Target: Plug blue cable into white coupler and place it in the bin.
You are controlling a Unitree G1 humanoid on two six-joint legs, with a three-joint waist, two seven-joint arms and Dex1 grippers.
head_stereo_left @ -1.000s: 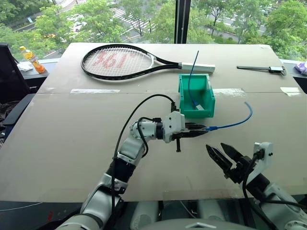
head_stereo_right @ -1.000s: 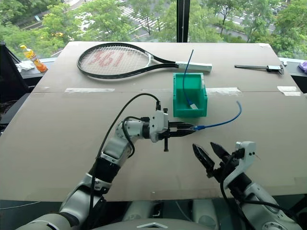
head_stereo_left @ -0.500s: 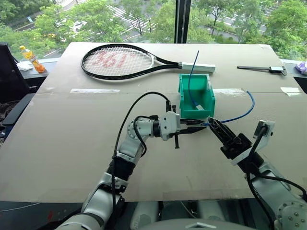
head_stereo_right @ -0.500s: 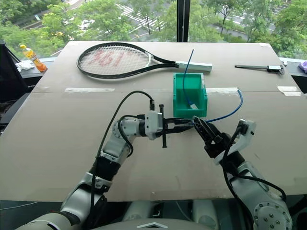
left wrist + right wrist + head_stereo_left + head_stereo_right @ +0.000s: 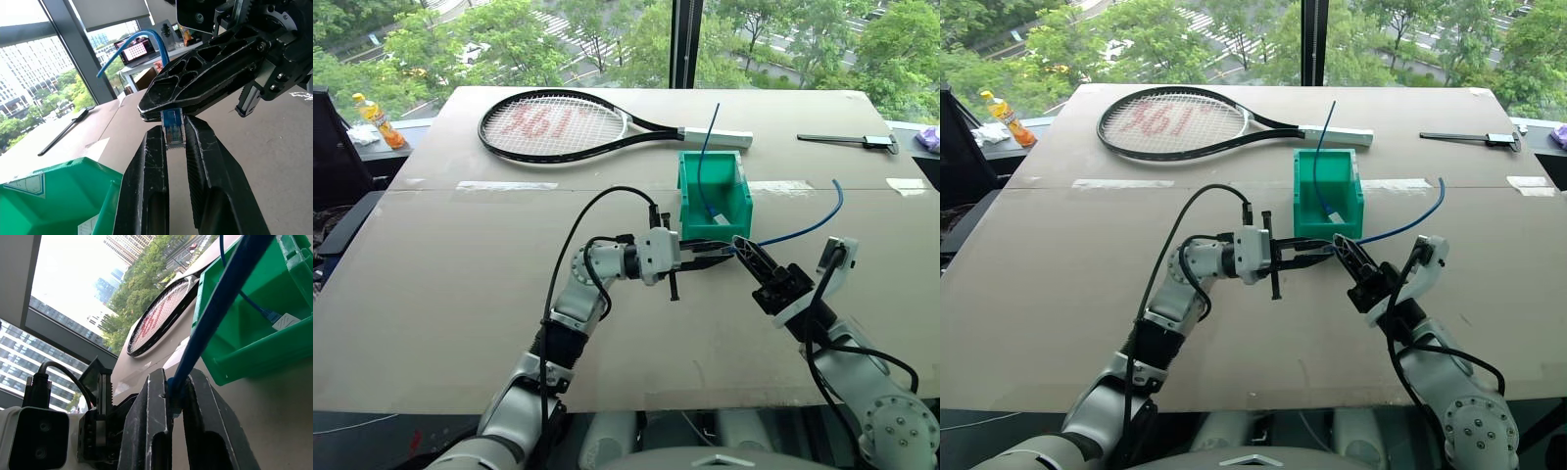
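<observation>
The left gripper [image 5: 722, 252] sits in the middle of the frame, pinched shut on the plug end of the blue cable [image 5: 803, 227]. A second ago the right gripper [image 5: 744, 247] hung low in the lower right with its fingers wide apart. Now it has come up beside the left one and has closed on the same cable, just behind the plug. So both grippers hold the cable together, and this looks like a hand-over or a new grip before plugging in. The plug [image 5: 172, 128] shows bare between the left fingers, with no white coupler on it yet, so the joining step is likely not done.

The rest of the cable curves up and to the right, above the table [image 5: 431, 284]. The bin [image 5: 713, 196] stands just above the two grippers, very close, and it already holds another blue cable with a white piece. The near wall of the bin is the thing to watch. There is lots of bare table to the left and below. The tennis racket [image 5: 558, 125] lies far off at the top.
</observation>
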